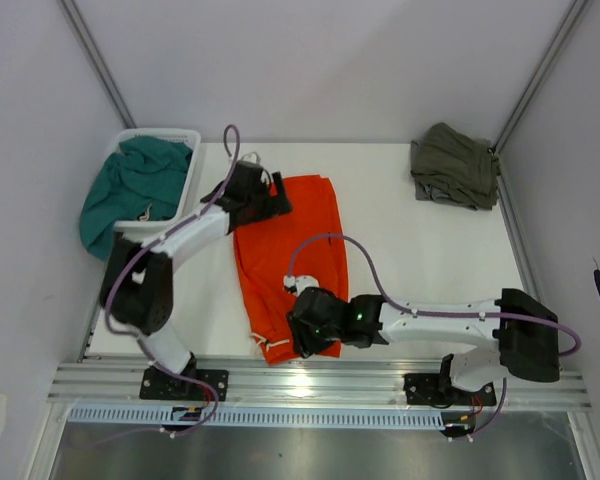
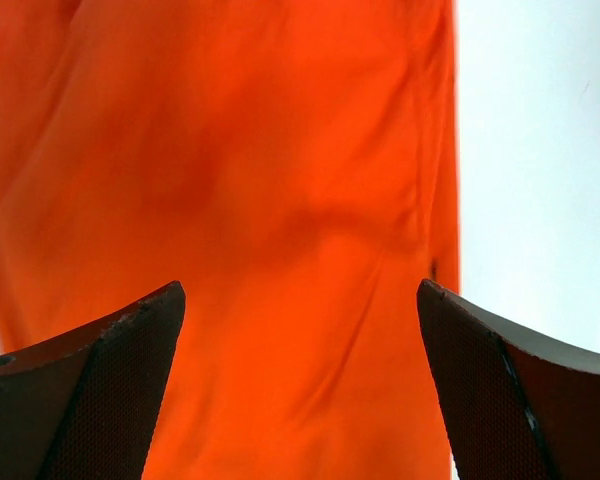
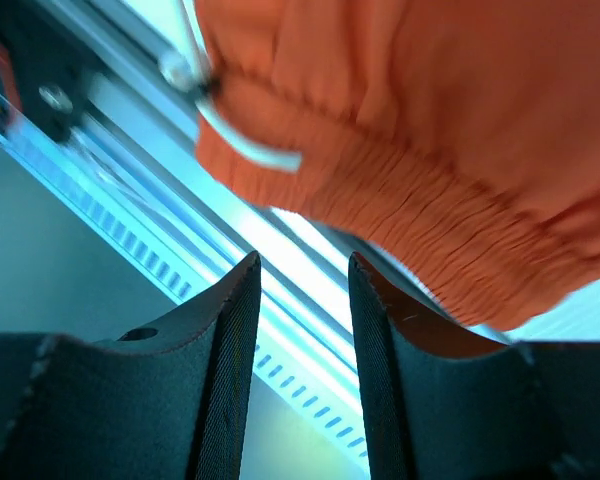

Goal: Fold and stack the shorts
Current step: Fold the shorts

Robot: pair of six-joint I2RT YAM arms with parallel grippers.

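Seen from overhead, bright orange shorts (image 1: pixel 290 240) lie spread flat along the middle of a white table (image 1: pixel 410 260), running from the far side toward the near edge. The gathered waistband (image 3: pixel 430 220) sits at the near end, just beside the metal rail (image 1: pixel 320 385) where the arms are bolted, with a white drawstring (image 3: pixel 245 148) curling out of it.

The left gripper (image 2: pixel 300 290) hangs over the far end of the shorts with its jaws spread wide and nothing between them (its own camera shows only smooth orange cloth below, and a strip of white table to one side).

The right gripper (image 3: pixel 302 262) is low at the waistband end. Its jaws stand only a narrow gap apart, and the gap shows the rail rather than cloth; the waistband lies just beyond the fingertips.

At the far left a teal garment (image 1: pixel 130 190) spills from a white basket (image 1: pixel 160 133). At the far right corner lies an olive-green garment (image 1: pixel 455 165), well apart from the shorts
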